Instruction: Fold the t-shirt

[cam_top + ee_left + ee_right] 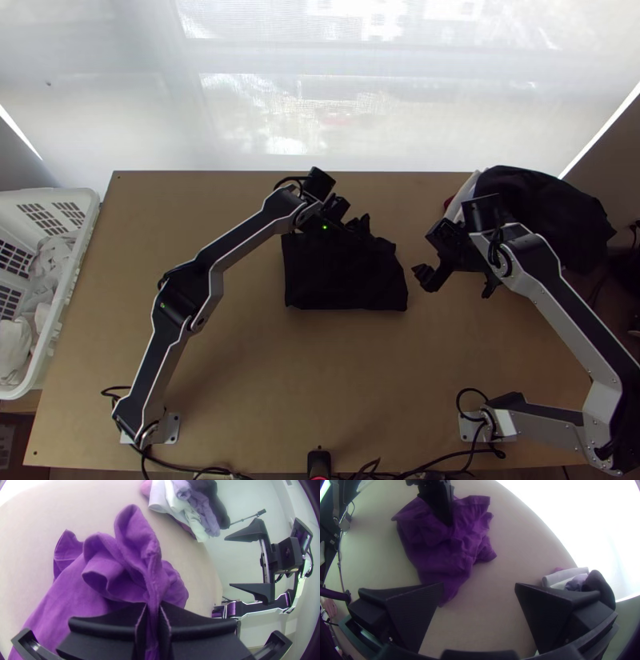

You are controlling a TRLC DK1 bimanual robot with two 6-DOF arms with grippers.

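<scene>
The broad light wooden table (240, 384) lies beneath and all round the dark cloth t-shirt (344, 280), with a bright, translucent pale screen (240, 132) beyond it. Left of the t-shirt, a white slotted plastic basket (90, 210) holds crumpled pale cloths (52, 268). Right of and beyond the t-shirt, a heap of black and white cloths (540, 208) sits at the table's far corner. The t-shirt's near part lies flat, its far part bunched. There the left gripper (354, 227) pinches a gathered fold, fingers closed. Right of the t-shirt, the right gripper (454, 283) has its fingers wide apart, holding nothing.
</scene>
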